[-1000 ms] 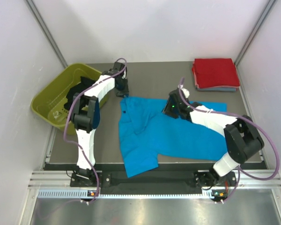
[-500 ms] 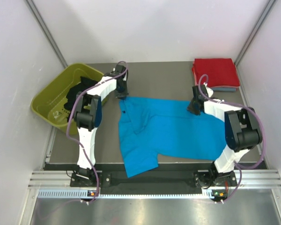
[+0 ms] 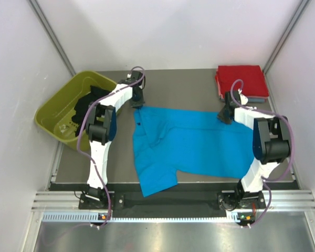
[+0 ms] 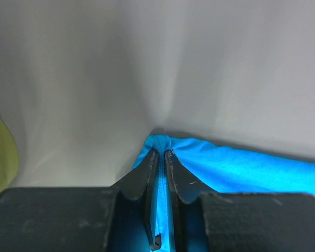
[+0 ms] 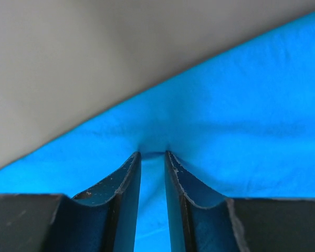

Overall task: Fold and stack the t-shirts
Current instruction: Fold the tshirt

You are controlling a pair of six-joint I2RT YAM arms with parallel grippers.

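The turquoise-blue t-shirt (image 3: pixel 194 144) lies spread across the middle of the table, one sleeve hanging toward the near edge. My left gripper (image 3: pixel 138 106) is at its far left corner, shut on a bunched pinch of the cloth (image 4: pixel 241 168); its tips (image 4: pixel 160 153) are nearly together. At the far right edge, my right gripper (image 3: pixel 223 116) is part open on the same shirt (image 5: pixel 241 121), with no fold gripped between its fingers (image 5: pixel 152 155). A folded red t-shirt (image 3: pixel 241 80) lies on a folded grey-blue one (image 3: pixel 258 99) at the back right corner.
An olive-green tub (image 3: pixel 52 113) stands at the left edge of the table with a black t-shirt (image 3: pixel 86 102) in it. White walls close in the table on three sides.
My right gripper has travelled right and away, drawing the shirt's far edge out flat. My left gripper has closed on the far left corner.
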